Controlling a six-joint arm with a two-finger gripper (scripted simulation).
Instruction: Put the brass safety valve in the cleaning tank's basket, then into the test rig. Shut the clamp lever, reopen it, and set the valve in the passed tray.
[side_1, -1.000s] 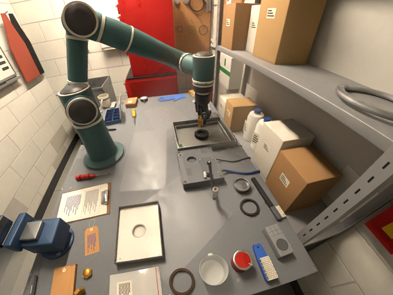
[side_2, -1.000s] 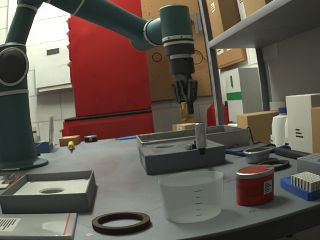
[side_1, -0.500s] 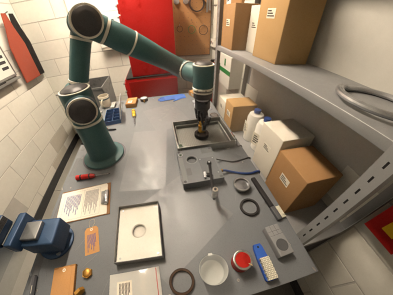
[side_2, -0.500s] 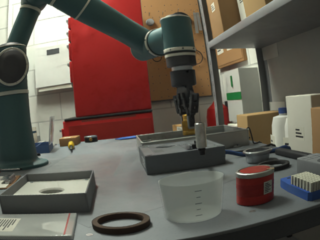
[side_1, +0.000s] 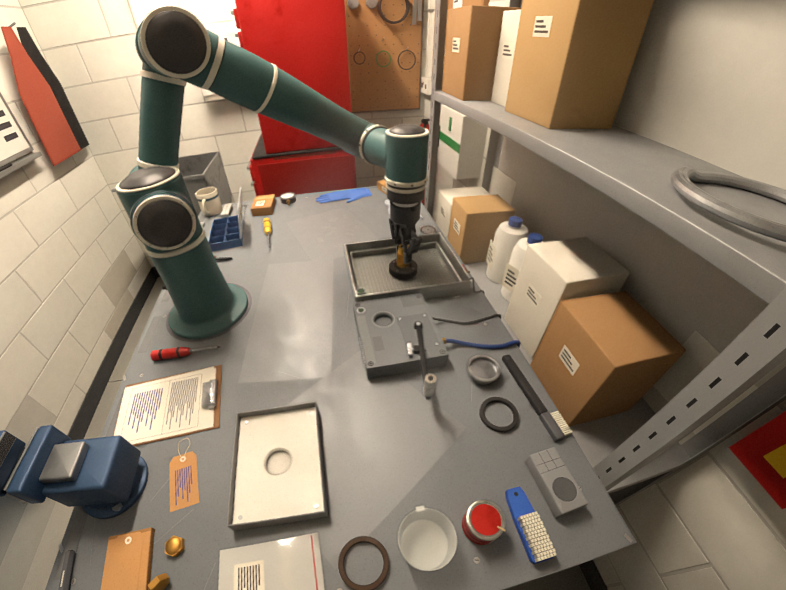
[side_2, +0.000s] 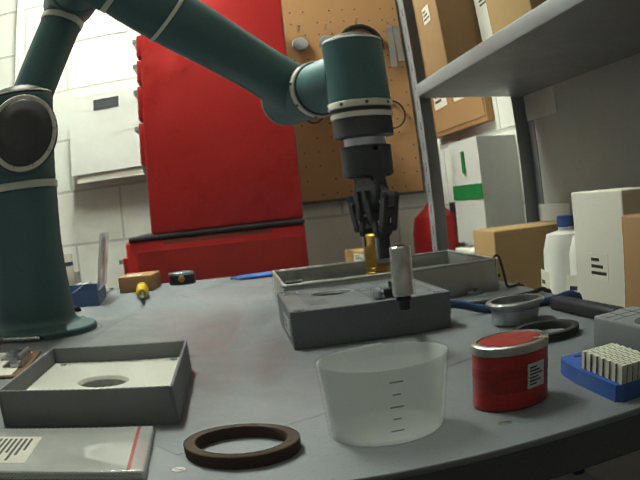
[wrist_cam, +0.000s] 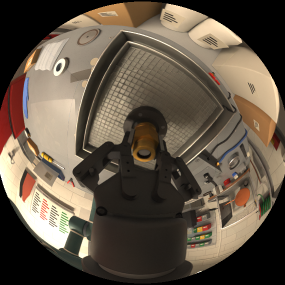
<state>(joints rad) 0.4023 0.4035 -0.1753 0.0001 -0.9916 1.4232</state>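
Note:
The brass safety valve (side_1: 402, 260) (side_2: 371, 252) (wrist_cam: 145, 142) stands upright in my closed gripper (side_1: 404, 248) (side_2: 375, 233) (wrist_cam: 145, 154), which grips its brass stem. Its lower end is down inside the cleaning tank's mesh basket (side_1: 401, 267) (wrist_cam: 149, 98); I cannot tell whether it touches the mesh. The tank (side_2: 382, 271) sits at the back right of the bench. In front of it is the grey test rig (side_1: 399, 336) (side_2: 362, 310), with a round socket (side_1: 383, 319) and its clamp lever (side_1: 422, 359) (side_2: 400, 274) pointing toward the bench front. The passed tray (side_1: 278, 465) (side_2: 98, 380) lies near the front left.
Behind the tank stand a red cabinet (side_2: 217, 155) and a pegboard. Boxes and white bottles (side_1: 514, 254) line the right edge under a shelf. A beaker (side_2: 382, 390), red tin (side_2: 509, 369), rubber rings and a blue hose (side_1: 479, 344) lie around the rig.

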